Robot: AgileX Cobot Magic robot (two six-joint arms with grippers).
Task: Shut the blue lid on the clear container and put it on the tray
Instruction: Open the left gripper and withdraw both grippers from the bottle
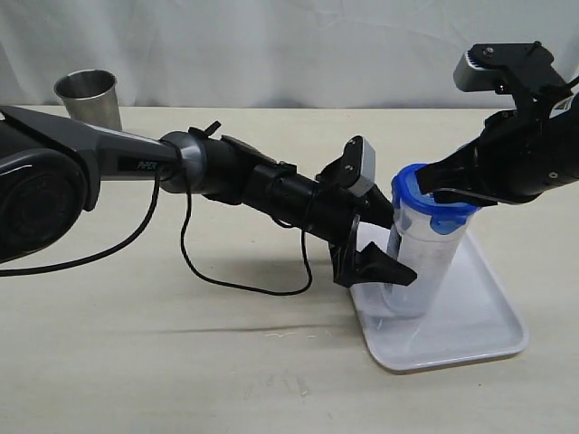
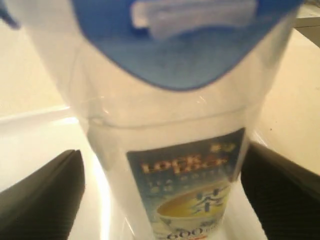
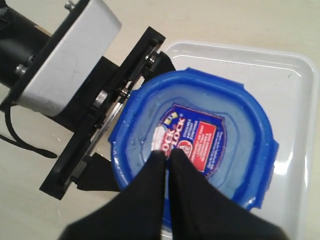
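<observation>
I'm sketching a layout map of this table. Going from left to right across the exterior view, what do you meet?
Steel cup → looped black cable → container with the blue lid on it → right arm's camera.

Seeing a pale beige tabletop (image 1: 136, 371), matte, faint wood grain, filling the whole lower part of the exterior view. Backing onto a white cloth backdrop (image 1: 271, 45), hanging in loose vertical folds, closing off everything beyond the far table edge. Getting soft, even lighting, no hard highlights on the surface; throwing only a faint soft-edged shadow (image 1: 253, 330) across it. Picking up the same cream surface in both wrist views, reading slightly warmer there.
</observation>
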